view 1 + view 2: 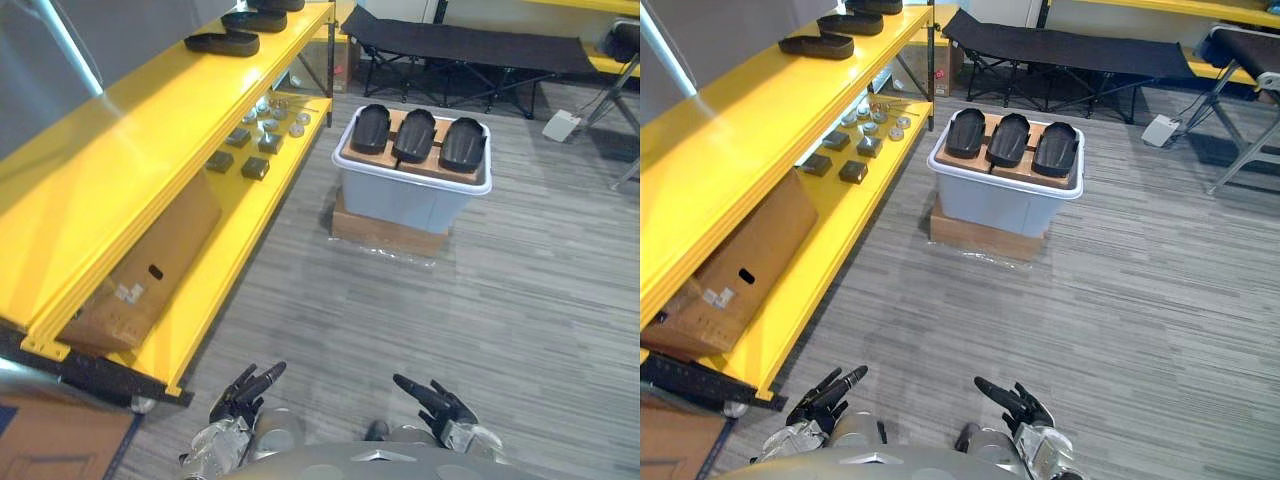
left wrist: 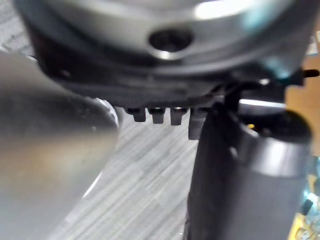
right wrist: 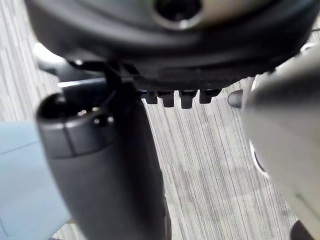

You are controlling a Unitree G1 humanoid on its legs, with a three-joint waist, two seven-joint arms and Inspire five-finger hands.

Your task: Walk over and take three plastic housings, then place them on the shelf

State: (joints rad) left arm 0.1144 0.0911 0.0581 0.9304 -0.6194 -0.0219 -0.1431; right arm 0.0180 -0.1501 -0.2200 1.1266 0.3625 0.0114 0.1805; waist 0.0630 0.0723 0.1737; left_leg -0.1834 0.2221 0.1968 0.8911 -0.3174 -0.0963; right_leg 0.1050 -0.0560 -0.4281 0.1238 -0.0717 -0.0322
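Three black plastic housings (image 1: 414, 136) lie side by side on a brown board across a white-rimmed grey bin (image 1: 405, 198), a couple of steps ahead on the floor. More black housings (image 1: 222, 42) rest on the top board of the yellow shelf (image 1: 120, 140) at the left. My left hand (image 1: 246, 391) and right hand (image 1: 432, 399) hang low at the near edge, fingers straight, holding nothing, far from the bin.
The bin stands on a flat cardboard box (image 1: 385, 232). The lower shelf board carries small dark blocks (image 1: 255, 167), round metal parts (image 1: 274, 115) and a large carton (image 1: 145, 268). A black folding cot (image 1: 460, 45) stands behind the bin. Grey floor lies between me and the bin.
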